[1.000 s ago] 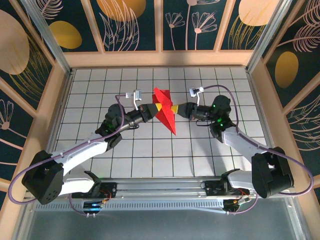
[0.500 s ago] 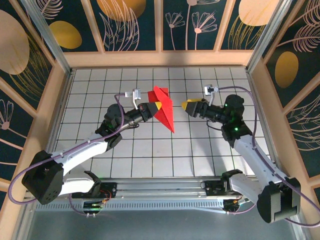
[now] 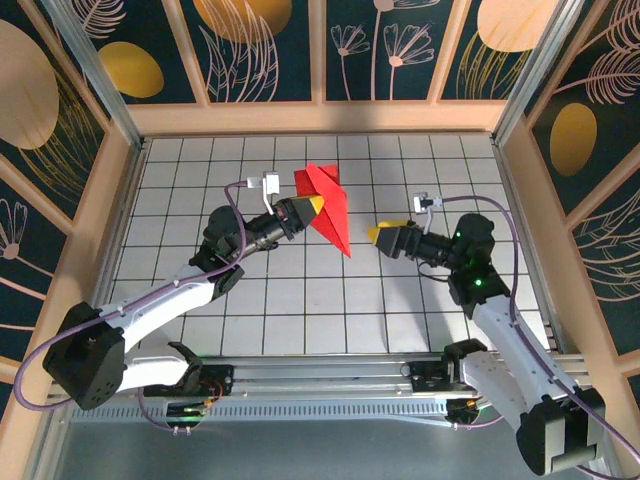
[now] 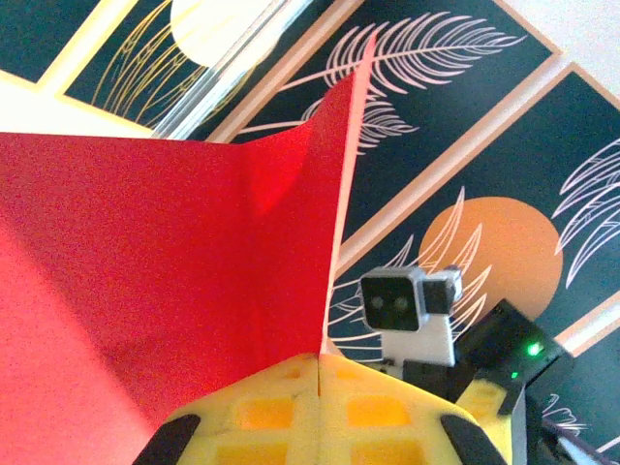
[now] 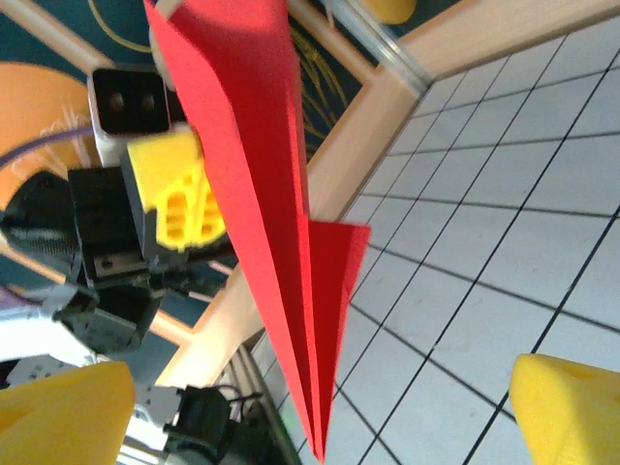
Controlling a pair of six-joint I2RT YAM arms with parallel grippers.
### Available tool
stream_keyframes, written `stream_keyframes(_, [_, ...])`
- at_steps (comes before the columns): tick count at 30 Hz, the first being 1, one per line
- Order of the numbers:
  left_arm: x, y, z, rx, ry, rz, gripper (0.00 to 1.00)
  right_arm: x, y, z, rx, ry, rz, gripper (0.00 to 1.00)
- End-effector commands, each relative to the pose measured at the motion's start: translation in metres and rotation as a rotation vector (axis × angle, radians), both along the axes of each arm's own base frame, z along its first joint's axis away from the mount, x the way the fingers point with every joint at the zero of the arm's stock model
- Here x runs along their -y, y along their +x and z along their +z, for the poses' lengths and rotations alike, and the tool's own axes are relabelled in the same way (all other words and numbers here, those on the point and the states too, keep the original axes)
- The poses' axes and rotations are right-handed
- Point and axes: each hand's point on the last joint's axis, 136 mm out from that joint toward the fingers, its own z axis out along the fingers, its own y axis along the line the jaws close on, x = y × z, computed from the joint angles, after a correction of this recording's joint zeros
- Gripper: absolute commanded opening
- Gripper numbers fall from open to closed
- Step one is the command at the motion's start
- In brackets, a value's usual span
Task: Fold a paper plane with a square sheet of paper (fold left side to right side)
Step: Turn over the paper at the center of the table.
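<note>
Paper plane (image 3: pixel 330 215) was held above the worktop (image 3: pixel 300 300), at 12 o'clock of its centre, clamped in the closed left gripper (image 3: pixel 315 207). At the plane's 4 o'clock, the right gripper (image 3: pixel 378 236), fingers spread and empty, had backed away; the left arm alone now carried it.

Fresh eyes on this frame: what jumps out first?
The bright red paper plane stands out, a pointed dart over the middle of the white grid table. The left gripper is shut on it, and the left wrist view shows its yellow fingers pinching the red paper. The right gripper is open, just right of the plane and apart from it.
</note>
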Motion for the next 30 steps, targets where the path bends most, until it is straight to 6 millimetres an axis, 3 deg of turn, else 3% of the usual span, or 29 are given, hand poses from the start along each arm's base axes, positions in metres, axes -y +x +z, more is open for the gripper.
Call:
stream_keyframes(1, [0.000, -0.012, 0.038, 0.118, -0.061, -0.038, 0.00, -0.012, -0.021, 0.015, 0.054, 0.074, 0.095, 0.99])
stream_keyframes(7, [0.005, -0.014, 0.035, 0.108, -0.062, -0.065, 0.00, -0.039, -0.031, 0.018, 0.094, 0.073, 0.177, 0.99])
stream_keyframes(17, [0.012, -0.021, 0.034, 0.097, -0.072, -0.120, 0.00, -0.061, -0.014, 0.035, 0.163, 0.086, 0.219, 0.94])
stream_keyframes(30, [0.014, -0.018, 0.023, 0.059, -0.062, -0.124, 0.00, -0.051, -0.001, 0.055, 0.222, 0.067, 0.179, 0.61])
